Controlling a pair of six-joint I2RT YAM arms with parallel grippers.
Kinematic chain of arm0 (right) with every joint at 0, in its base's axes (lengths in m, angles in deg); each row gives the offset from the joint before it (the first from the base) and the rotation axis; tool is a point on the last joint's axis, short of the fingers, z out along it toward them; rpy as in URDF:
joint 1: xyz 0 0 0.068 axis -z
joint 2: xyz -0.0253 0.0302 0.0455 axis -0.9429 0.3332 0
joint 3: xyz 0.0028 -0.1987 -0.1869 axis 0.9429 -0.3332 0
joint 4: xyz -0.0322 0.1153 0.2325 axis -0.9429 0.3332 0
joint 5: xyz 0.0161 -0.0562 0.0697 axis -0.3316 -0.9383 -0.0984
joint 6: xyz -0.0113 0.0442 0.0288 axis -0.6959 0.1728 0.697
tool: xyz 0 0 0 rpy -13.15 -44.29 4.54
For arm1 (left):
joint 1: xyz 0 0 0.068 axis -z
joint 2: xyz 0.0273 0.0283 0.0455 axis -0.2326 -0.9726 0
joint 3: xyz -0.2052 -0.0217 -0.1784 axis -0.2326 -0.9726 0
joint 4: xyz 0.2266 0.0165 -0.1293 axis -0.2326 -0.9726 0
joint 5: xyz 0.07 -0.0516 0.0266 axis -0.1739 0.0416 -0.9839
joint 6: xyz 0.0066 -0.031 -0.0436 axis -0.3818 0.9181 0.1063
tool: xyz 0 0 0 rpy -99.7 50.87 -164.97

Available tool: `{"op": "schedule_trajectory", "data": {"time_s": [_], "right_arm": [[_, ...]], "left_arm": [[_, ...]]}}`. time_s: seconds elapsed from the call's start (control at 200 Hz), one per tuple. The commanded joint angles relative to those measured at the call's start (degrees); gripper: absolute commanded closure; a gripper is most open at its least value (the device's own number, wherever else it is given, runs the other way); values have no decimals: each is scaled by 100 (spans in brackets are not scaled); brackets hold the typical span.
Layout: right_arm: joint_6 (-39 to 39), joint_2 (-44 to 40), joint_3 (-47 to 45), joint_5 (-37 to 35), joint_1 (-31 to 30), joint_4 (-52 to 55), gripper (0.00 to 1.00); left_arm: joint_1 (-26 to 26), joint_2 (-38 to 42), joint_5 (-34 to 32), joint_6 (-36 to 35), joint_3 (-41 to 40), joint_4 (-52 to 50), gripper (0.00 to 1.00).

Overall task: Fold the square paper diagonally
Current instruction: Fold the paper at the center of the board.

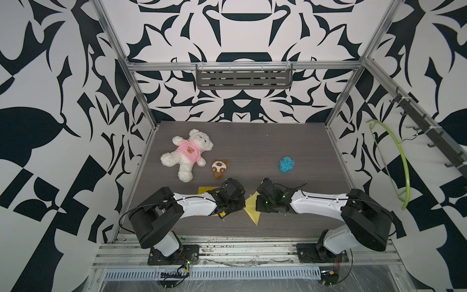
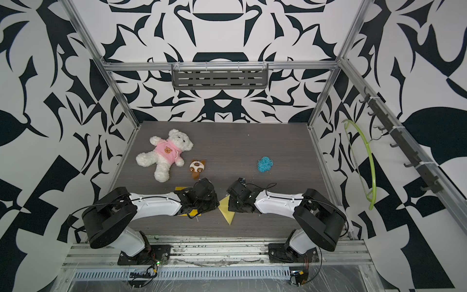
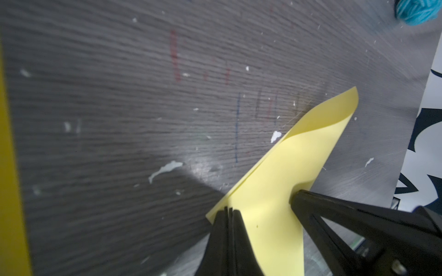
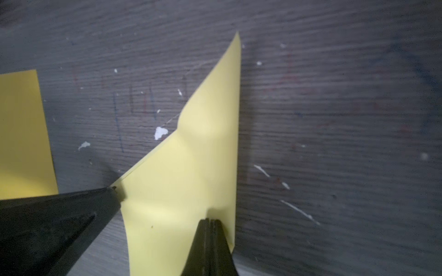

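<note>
The pale yellow square paper [image 1: 252,208] [image 2: 226,211] lies on the dark wood table [image 1: 252,151], doubled over into a triangle between my two grippers. In the left wrist view the far tip of the paper [image 3: 287,167] curls up and its layers gape a little. My left gripper [image 3: 229,209] is shut, its tips resting on one corner of the triangle. My right gripper [image 4: 209,220] is shut too, its tips set on the paper [image 4: 186,179] near the straight edge. No paper shows between either pair of jaws. In both top views the wrists hide the fingertips.
A deeper yellow sheet [image 1: 206,190] lies under the left arm. Further back lie a white teddy bear in pink [image 1: 188,154], a small brown plush [image 1: 219,168] and a blue yarn ball [image 1: 286,164]. A green hanger [image 1: 401,161] hangs on the right wall.
</note>
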Motion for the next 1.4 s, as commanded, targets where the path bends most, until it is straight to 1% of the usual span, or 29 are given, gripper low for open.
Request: {"op": "schedule_trajectory", "data": {"time_s": [0.0,0.56,0.77,0.895,1.01,1.07,1.225,1.395], "right_arm": [[63,-57,-192,-314,66,560,98],[111,-6,-373,-444,78,657,98],[101,-342,-298,-645,86,847,98],[-92,-655,-122,-802,92,1030,97],[-397,-870,121,-808,139,1062,96],[-537,-920,224,-643,277,963,96],[-699,-876,223,253,687,131,96],[-836,-480,377,702,722,-223,97]], "left_arm": [[-17,-146,-276,-106,-131,-905,100],[-17,-157,-285,-93,-127,-907,100],[-8,-152,-273,-102,-109,-911,100],[5,-148,-273,-107,-86,-923,100],[27,-153,-259,-111,-47,-932,100],[36,-161,-258,-111,-21,-938,100],[36,-176,-241,-128,26,-974,100],[45,-174,-240,-128,46,-984,100]]}}
